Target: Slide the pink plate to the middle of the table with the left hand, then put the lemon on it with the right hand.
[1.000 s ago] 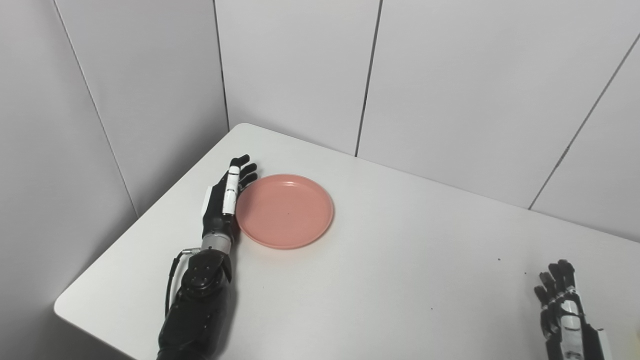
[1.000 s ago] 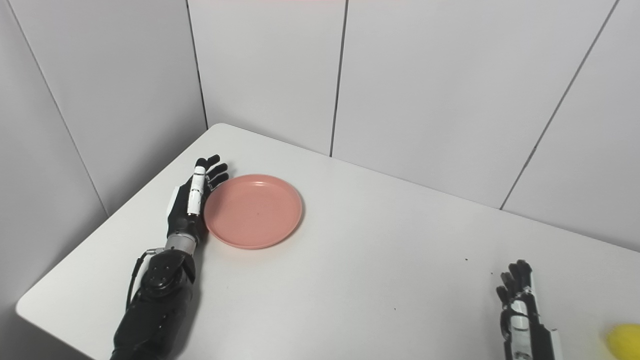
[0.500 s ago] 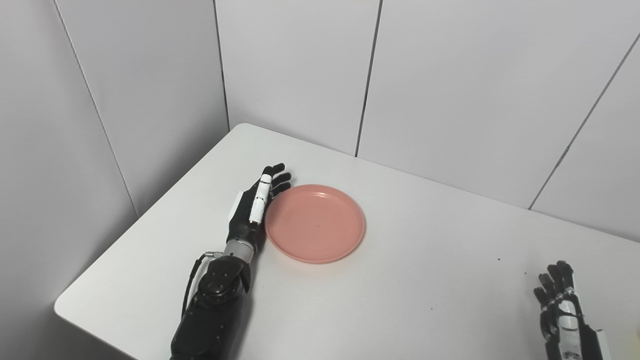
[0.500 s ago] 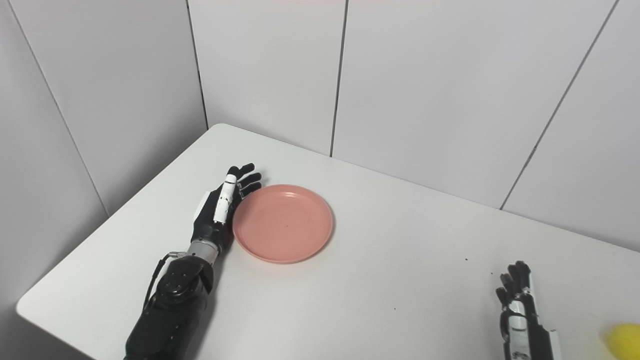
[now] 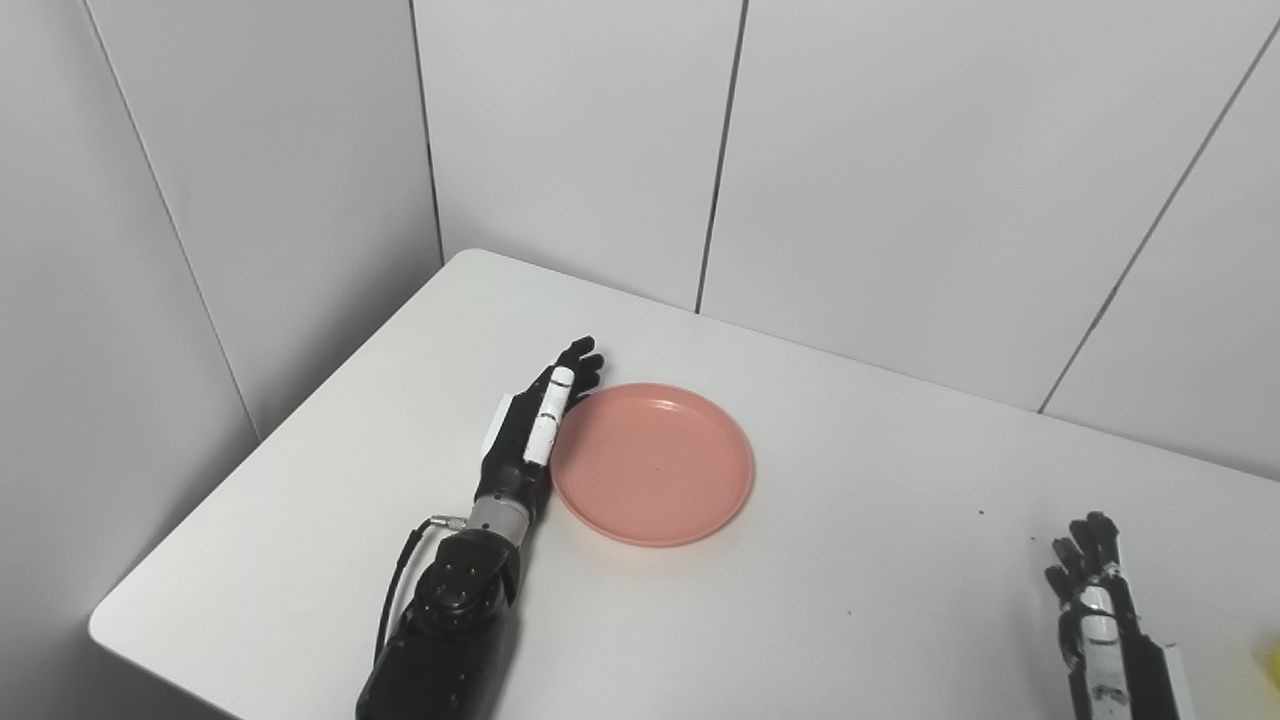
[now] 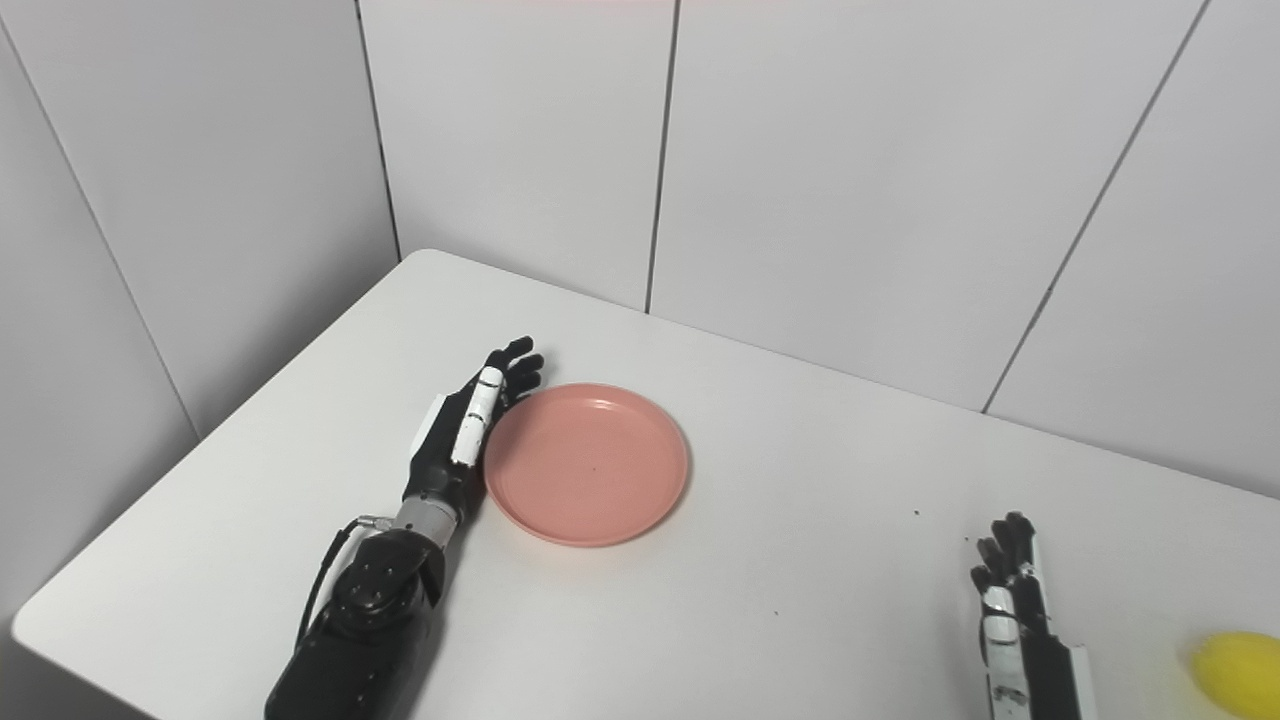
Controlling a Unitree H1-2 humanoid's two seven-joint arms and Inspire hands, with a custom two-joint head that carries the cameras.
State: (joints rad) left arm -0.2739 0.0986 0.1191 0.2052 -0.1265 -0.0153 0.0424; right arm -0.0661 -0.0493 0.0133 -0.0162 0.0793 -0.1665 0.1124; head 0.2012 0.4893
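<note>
Pink plate (image 5: 652, 463) is mid-slide, judging by its place left of the counter's (image 5: 800, 620) middle. The left hand (image 5: 530, 435) lies flat and open, fingers straight, its edge touching the plate's left rim and holding nothing. Some pushing toward the centre looks left to do. The right hand (image 6: 1010, 590) rests near the counter's right front, fingers extended and empty, just left of the lemon (image 6: 1238, 672), which sits untouched at the right edge. Placing it has not begun.

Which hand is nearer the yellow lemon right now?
Right. The right hand lies on the table just beside the yellow lemon; the left hand is far across, against the round pink plate.
</note>
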